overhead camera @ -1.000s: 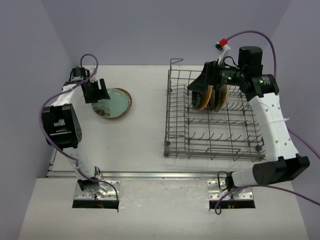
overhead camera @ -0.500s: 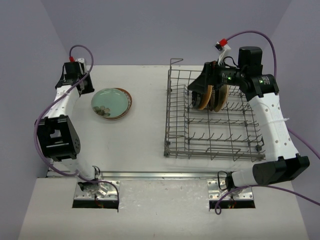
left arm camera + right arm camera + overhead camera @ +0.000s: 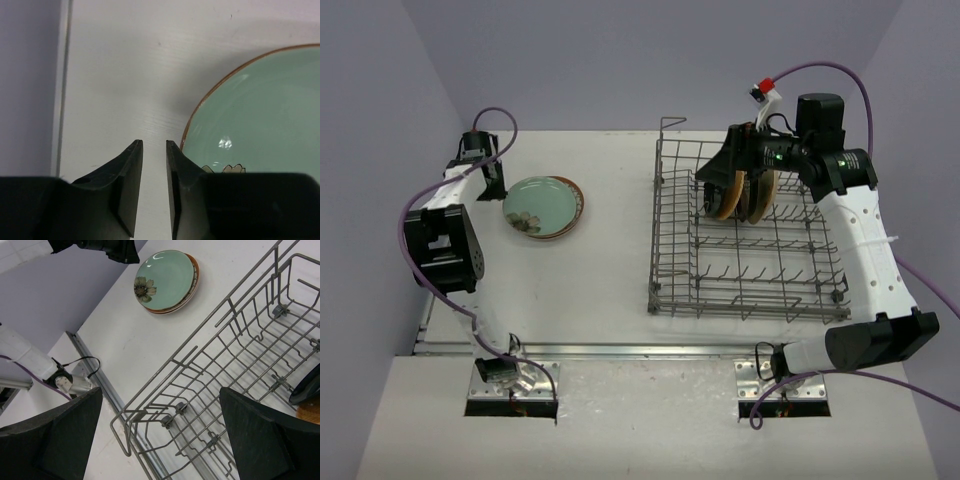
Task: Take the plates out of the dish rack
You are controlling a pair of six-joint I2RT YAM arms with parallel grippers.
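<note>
**Two plates stacked on the table, more upright in the rack**

The pale green plate (image 3: 542, 205) lies face up on top of a tan-orange plate (image 3: 577, 204) on the left part of the table (image 3: 610, 270), well apart from the dish rack (image 3: 656, 232). A brown flower is painted near the green plate's rim. In the far row of the rack another tan-orange plate (image 3: 727, 204) and a black plate (image 3: 306, 389) stand on edge between the tines. How many more stand behind them cannot be told.

The right gripper (image 3: 728, 178) hangs directly over these upright plates. Its fingers (image 3: 60, 435) are spread wide and hold nothing. The right arm rises from its base at the near edge and runs along the rack's right side. It then bends left at the wrist over the far row.

The left gripper (image 3: 154, 146) points down at the bare table just beside the green plate's left rim, not touching it. Its jaws are released on nothing, with only a narrow slit between them. The left arm folds up from its base and reaches toward the far left corner of the table.
</note>
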